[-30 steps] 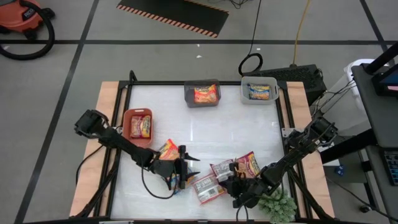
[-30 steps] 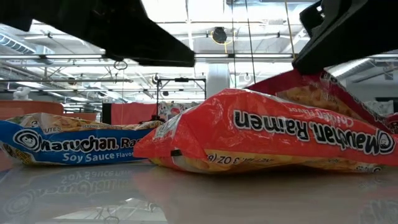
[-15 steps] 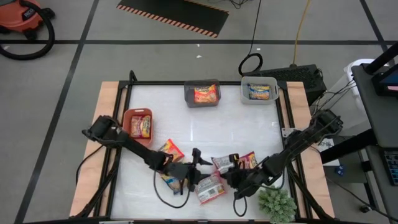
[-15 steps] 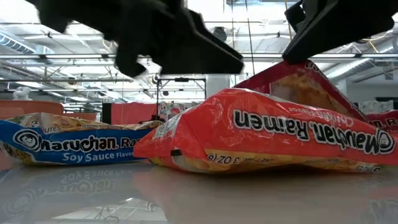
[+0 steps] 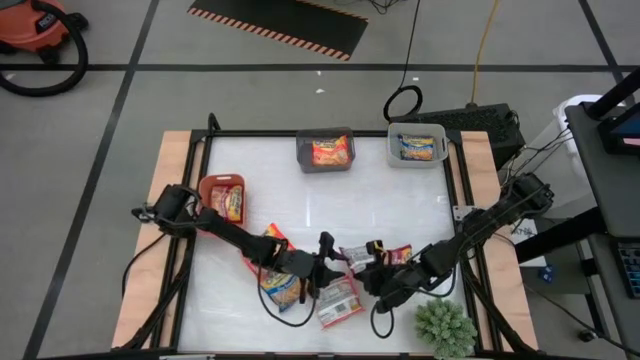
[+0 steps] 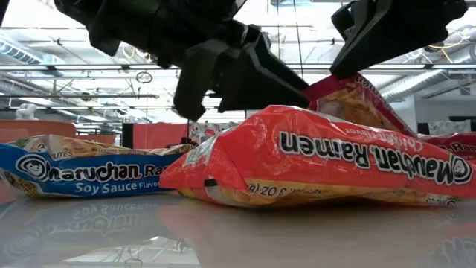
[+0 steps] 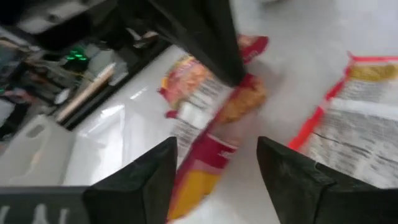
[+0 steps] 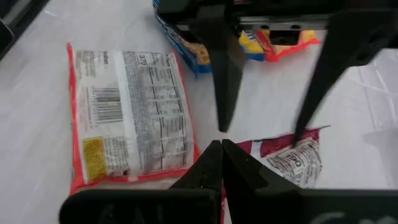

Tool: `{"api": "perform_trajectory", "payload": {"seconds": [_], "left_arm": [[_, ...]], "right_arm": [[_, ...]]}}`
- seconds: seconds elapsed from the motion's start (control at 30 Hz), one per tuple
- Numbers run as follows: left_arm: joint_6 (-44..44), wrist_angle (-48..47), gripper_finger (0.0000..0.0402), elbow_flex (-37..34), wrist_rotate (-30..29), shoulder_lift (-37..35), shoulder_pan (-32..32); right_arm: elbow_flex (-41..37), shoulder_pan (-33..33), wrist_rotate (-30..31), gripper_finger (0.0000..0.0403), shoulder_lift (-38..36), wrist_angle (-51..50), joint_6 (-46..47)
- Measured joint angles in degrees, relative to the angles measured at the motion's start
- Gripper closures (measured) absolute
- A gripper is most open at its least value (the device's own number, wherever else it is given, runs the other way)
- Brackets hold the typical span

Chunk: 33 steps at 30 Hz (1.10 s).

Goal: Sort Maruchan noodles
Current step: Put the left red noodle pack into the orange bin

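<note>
**Light, crinkly packets — take them by an edge**

Left tool (image 5: pixel 325 262) spread wide just above a packet (image 7: pixel 211 118) standing on edge between its fingers. Right tool (image 5: pixel 372 282) pinched shut on the maroon packet's edge, beside the face-down packet (image 8: pixel 127 115). Other packets near on table (image 5: pixel 400 200). Judged light, soft, slippery — grip across a sealed seam, gently; noodles crush.

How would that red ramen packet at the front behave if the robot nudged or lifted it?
The red ramen packet would probably slide easily: its glossy wrapper lies on a shiny table. It looks puffy, so probably light. The crinkled end seams would likely flop; the middle seems stiffer.
</note>
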Motion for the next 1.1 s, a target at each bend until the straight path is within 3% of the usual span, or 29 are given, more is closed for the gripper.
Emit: {"api": "perform_trajectory", "payload": {"seconds": [0.4, 0.63, 0.9, 1.0, 1.1], "left_arm": [[1.2, -1.4, 0.0302, 0.0, 1.9, 0.0, 3.1], [3.1, -1.4, 0.0305, 0.0, 1.7, 0.0, 3.7], [5.3, -1.4, 0.0251, 0.0, 1.8, 0.0, 4.3], [6.4, -1.4, 0.0273, 0.0, 2.4, 0.0, 4.6], [6.8, -1.5, 0.0322, 0.0, 4.4, 0.0, 5.0]], "right_arm": [[0.0, -1.5, -0.1, 0.0403, 0.0, -0.6, -1.0], [0.0, -2.8, -3.0, 0.0403, 0.0, -0.6, -1.5], [0.0, -3.5, -3.8, 0.0403, 0.0, -0.6, -2.1], [0.0, -3.9, -4.6, 0.0403, 0.0, -0.5, -2.6], [0.0, -4.3, -4.6, 0.0403, 0.0, -0.5, -3.1]]}}
